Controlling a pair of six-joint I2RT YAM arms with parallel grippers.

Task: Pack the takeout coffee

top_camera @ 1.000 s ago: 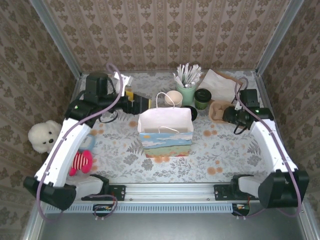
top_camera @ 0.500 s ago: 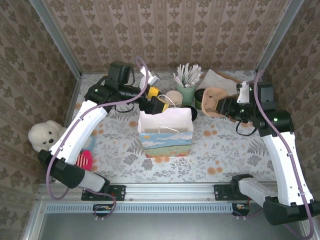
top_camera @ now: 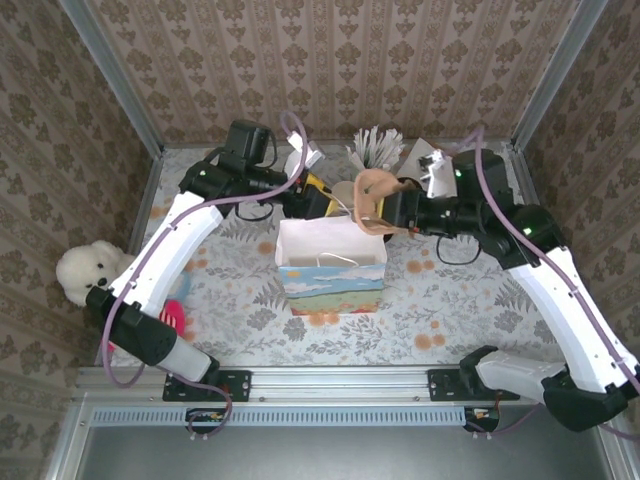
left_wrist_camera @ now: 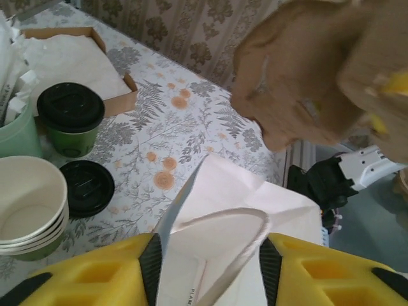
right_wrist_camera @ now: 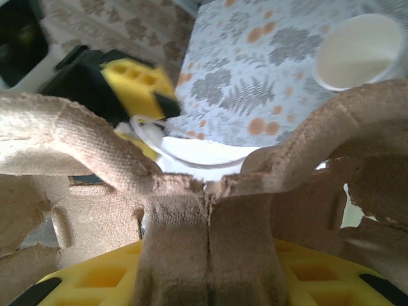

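Coffee (left_wrist_camera: 70,121) stands on worktop (left_wrist_camera: 191,127) to right of left jaws, which gape astride bag (left_wrist_camera: 242,197) rim; right jaws clamp carrier (right_wrist_camera: 210,242). Probably light, crushable paper: hold mid-wall below lid, gently.

Paper bag (top_camera: 330,262) mouth: rear edge obstructed by the cup carrier (top_camera: 372,198) clamped in the right gripper (top_camera: 388,212) and by the left gripper (top_camera: 322,205), fingers spread astride the handle (left_wrist_camera: 217,215). Behind the bag: stacked cups (left_wrist_camera: 29,197), takeout coffee (left_wrist_camera: 70,118). In front of the bag: free table (top_camera: 450,300).
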